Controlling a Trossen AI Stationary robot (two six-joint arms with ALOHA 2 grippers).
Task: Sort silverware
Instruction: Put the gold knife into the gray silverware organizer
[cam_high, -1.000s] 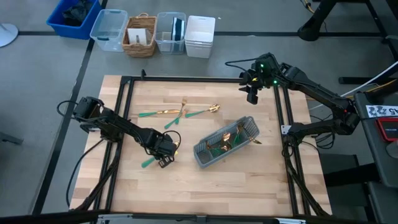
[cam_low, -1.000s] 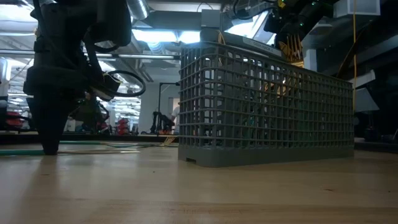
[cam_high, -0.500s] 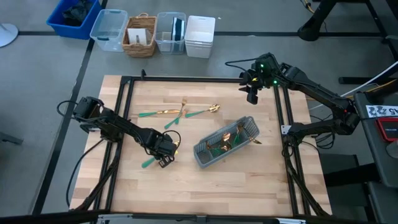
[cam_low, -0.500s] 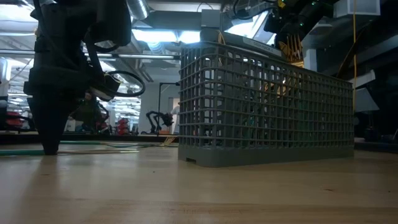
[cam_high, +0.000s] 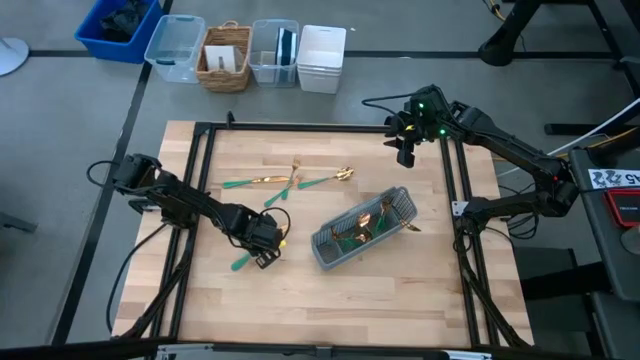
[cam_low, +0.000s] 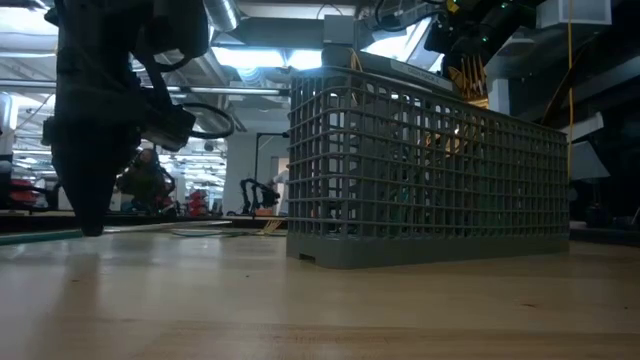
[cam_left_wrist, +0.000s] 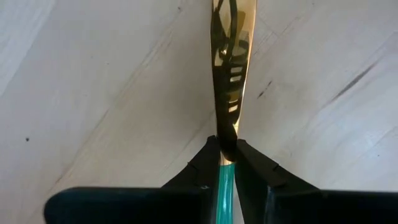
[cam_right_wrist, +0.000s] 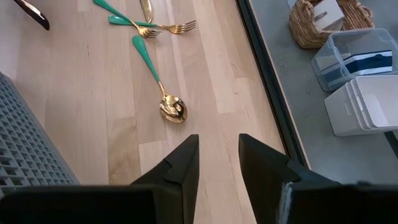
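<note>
Left gripper (cam_left_wrist: 226, 163) is clamped on one knife (cam_left_wrist: 229, 74) where the gold blade meets the teal handle, low over the wood table (cam_high: 300, 290), left of the grey caddy (cam_high: 362, 241). Four more pieces lie loose mid-table: two forks (cam_high: 283, 179), one spoon (cam_right_wrist: 160, 90), one knife, gold heads, teal handles. Several sit in the caddy. Right gripper (cam_right_wrist: 217, 163) hovers parted and empty near the table's far right corner.

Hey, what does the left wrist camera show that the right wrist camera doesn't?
Only the left wrist view shows the left gripper shut on a knife, pinched where gold blade meets teal handle. Only the right wrist view shows the open right gripper, a loose spoon, forks, the caddy and bins. Both show the wooden table.
</note>
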